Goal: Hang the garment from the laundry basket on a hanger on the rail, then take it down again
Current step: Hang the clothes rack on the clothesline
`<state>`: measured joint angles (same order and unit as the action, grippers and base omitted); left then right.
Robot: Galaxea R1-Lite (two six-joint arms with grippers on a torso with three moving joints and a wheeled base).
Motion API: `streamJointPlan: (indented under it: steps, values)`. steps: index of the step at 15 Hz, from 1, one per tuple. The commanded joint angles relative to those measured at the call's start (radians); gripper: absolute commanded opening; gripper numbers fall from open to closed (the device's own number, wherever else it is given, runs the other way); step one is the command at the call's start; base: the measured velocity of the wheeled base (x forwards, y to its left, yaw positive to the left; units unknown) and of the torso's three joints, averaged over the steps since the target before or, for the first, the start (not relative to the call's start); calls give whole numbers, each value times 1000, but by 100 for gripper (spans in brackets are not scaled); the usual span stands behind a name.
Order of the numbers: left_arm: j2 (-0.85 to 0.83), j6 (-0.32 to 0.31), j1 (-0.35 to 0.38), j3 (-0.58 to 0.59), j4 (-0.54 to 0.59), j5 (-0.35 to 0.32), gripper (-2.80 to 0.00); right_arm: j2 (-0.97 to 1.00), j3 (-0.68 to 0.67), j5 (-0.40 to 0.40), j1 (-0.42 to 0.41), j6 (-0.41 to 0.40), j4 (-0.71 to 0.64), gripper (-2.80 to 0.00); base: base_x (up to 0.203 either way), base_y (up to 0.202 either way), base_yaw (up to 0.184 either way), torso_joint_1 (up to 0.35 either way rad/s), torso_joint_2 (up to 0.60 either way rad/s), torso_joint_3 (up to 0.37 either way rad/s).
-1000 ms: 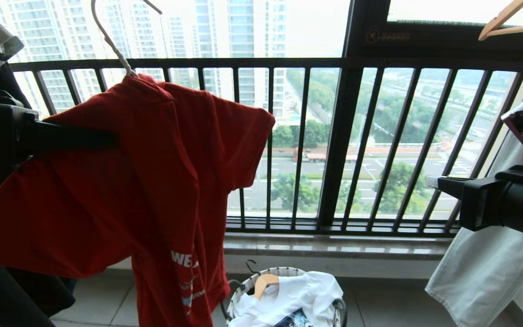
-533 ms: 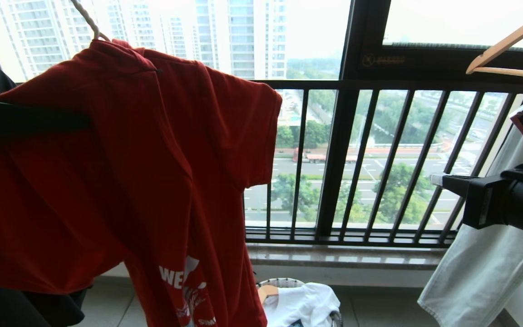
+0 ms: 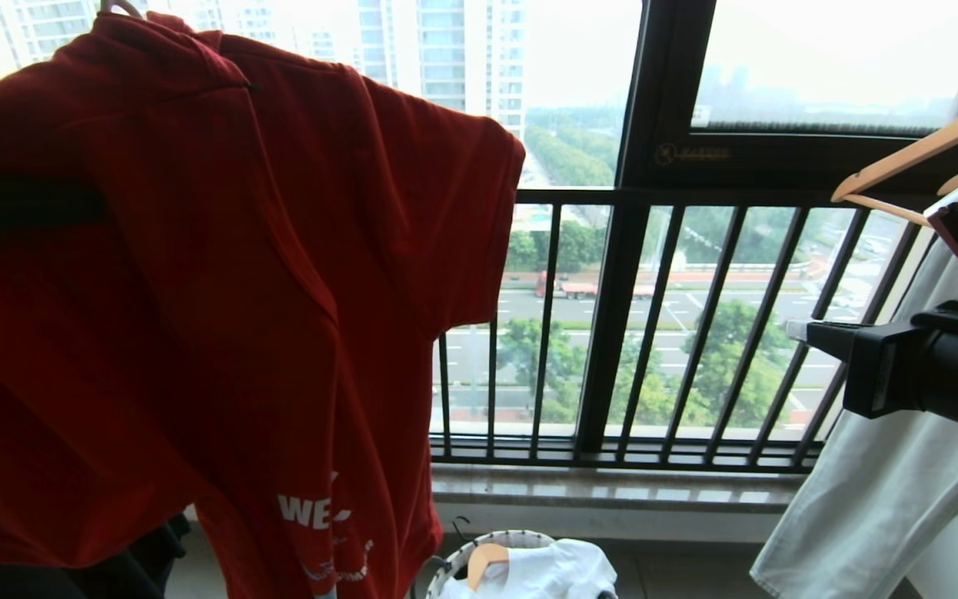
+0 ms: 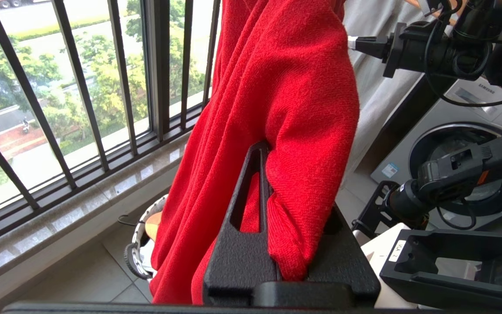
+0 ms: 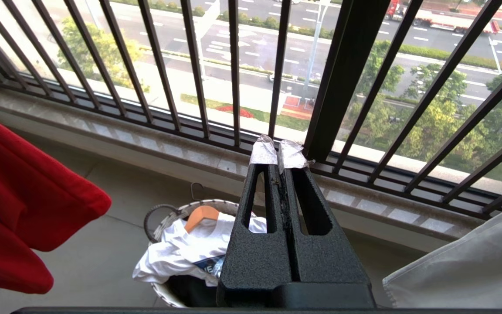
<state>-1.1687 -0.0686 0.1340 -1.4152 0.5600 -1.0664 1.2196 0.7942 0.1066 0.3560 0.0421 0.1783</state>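
Observation:
The garment [image 3: 221, 291], a red T-shirt with white lettering low down, hangs from the hanger [image 3: 116, 7]; only a bit of cream wire shows at the collar. My left gripper [image 3: 71, 204] reaches in from the left and is shut on a fold of the garment [image 4: 303, 109]. One black finger [image 4: 246, 205] shows, and cloth covers the other. My right gripper [image 5: 279, 152] is held out level on the right, shut and empty, apart from the shirt. The laundry basket [image 3: 466, 559] stands on the floor below, under the window. The rail is out of view.
A black barred window railing [image 3: 629, 333] spans the back above a stone sill. A white T-shirt [image 5: 181, 248] on a wood hanger lies in the basket. A pale grey-green garment [image 3: 886, 491] on a light-wood hanger [image 3: 920, 150] hangs at the right. A washing machine [image 4: 451, 131] stands behind.
The camera has risen, so railing and basket sit lower in the picture. My left gripper has lifted the garment, and its collar is now at the top edge. The right arm has held still.

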Motion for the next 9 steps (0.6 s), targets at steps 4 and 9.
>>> streamJointPlan:
  steps: [4, 9]
  values:
    - [26, 0, 0, 7, 1, -3, -280, -24, -24, -4, 1, -1, 1, -280, 0, 0, 0, 278, -603, -326]
    - [44, 0, 0, 10, 3, -3, -280, -82, -60, -19, 3, -1, 1, -280, 0, 0, 0, 188, -390, -213]
